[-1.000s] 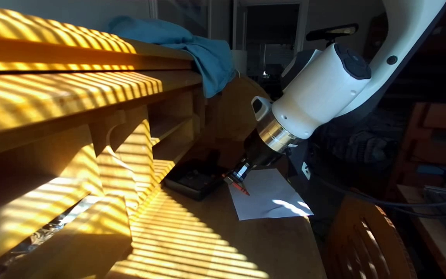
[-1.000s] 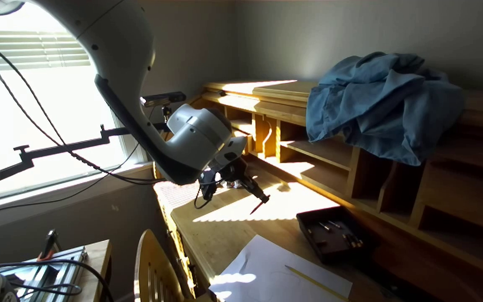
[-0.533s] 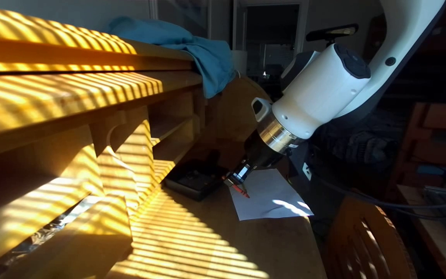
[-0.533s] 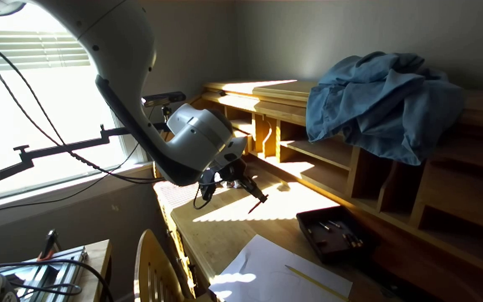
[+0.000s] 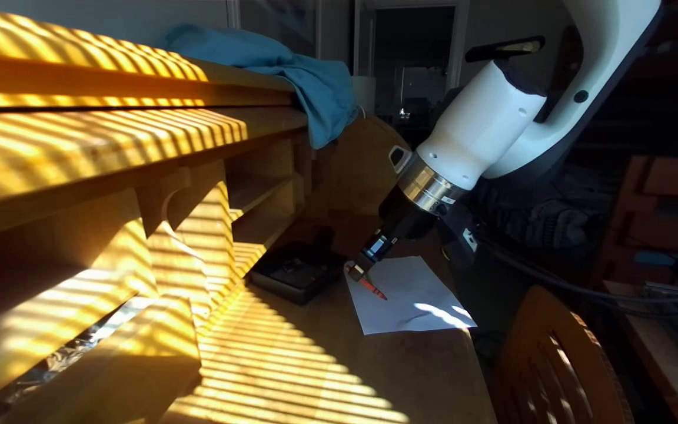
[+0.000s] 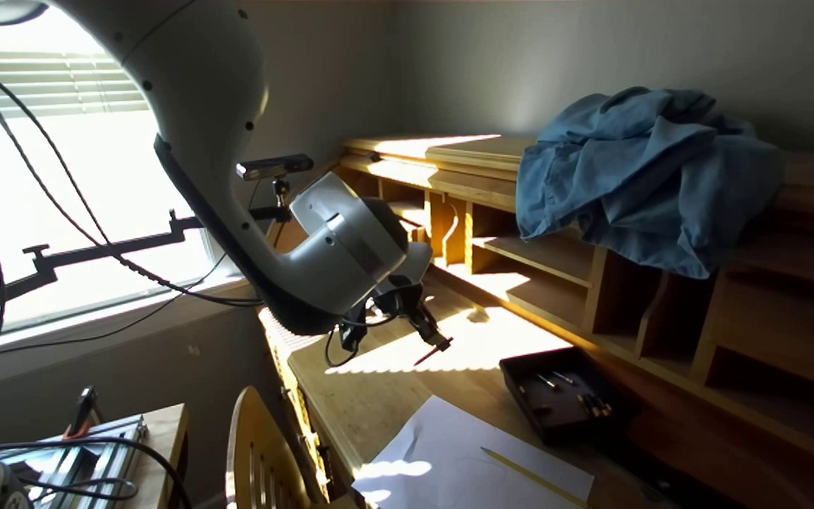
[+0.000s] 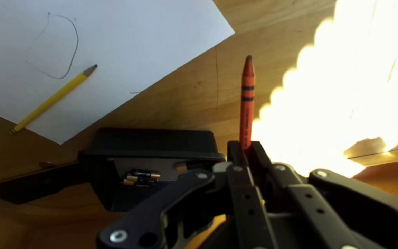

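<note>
A red-orange crayon [image 7: 247,110] with a dark tip sticks out from the fingertips of my gripper [image 7: 247,147], which is shut on it. In both exterior views the crayon [image 5: 372,288] slants downward, held above the desk, its tip in the air. White paper [image 7: 143,45] lies on the desk, bearing a curved pencil line. A yellow pencil [image 7: 54,98] rests across the paper's edge. Close to the gripper in the wrist view is a black tray [image 7: 157,141] with several batteries [image 7: 140,181] inside; the fingers hide part of it.
A wooden hutch with cubbyholes [image 6: 548,254] runs along the desk's back. Blue cloth [image 6: 647,177] drapes over its top. A wooden chair [image 6: 266,452] stands at the desk's front edge, and cables [image 6: 39,155] hang by the window. Bright sunlight washes out part of the desk [image 7: 340,103].
The wrist and forearm have turned and shifted slightly. The held crayon has swung a little, lying at a flatter slant in an exterior view. Paper, pencil and tray have stayed put.
</note>
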Controlling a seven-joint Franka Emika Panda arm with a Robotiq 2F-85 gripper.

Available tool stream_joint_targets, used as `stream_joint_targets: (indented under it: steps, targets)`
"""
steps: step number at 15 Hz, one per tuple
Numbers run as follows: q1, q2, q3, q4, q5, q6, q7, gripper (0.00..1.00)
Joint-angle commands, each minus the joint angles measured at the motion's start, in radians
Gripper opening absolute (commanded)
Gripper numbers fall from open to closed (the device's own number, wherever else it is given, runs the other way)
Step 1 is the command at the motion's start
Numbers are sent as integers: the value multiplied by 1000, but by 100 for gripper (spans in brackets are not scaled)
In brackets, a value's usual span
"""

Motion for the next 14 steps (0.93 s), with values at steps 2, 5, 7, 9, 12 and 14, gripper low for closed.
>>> stream_joint_targets:
  steps: [2,5,7,9,12,14]
  targets:
    - [-39,38,-13,-75,278,80,-315,2]
    - [-119,48,81,-121,467,37,-528,2]
    - [-90,58,53,-97,424,39,-474,9]
    - [-123,61,91,-105,473,31,-536,9]
    - [-131,61,99,-107,479,31,-542,9]
    - [-132,61,100,-107,481,31,-543,9]
